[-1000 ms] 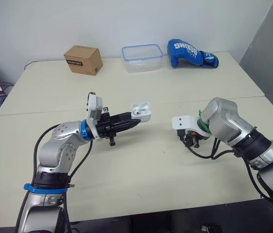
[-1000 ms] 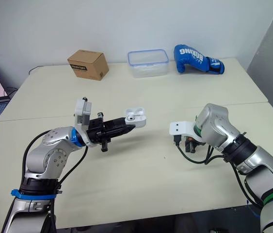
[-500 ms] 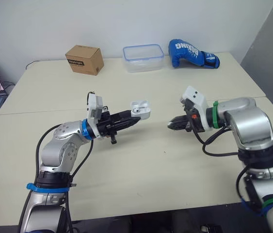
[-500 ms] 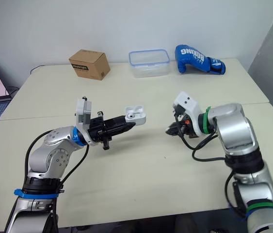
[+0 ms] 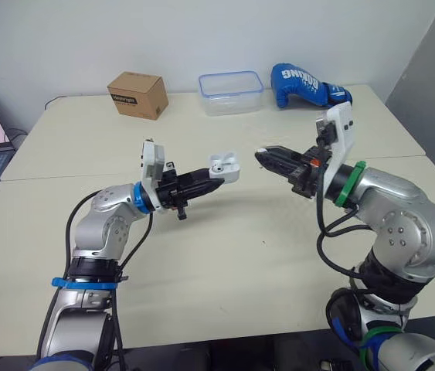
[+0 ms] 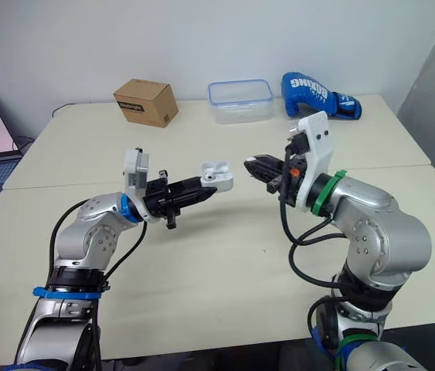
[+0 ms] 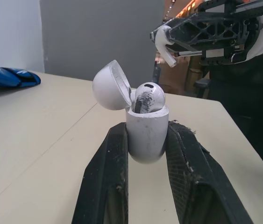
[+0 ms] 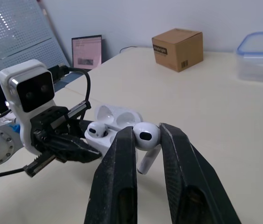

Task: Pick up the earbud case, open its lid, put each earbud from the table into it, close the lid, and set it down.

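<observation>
Jaws clamped, left gripper (image 5: 211, 175) is holding the open white plastic earbud case (image 7: 146, 135), right gripper (image 5: 266, 155) pinching a white stemmed earbud (image 8: 145, 134) nearby (best seated stem-first).

From head: stereo pair, forward and down over whole table (image 5: 225, 263). From each wrist: close in, facing the other, overlapping on earbud case (image 7: 145, 133).
</observation>
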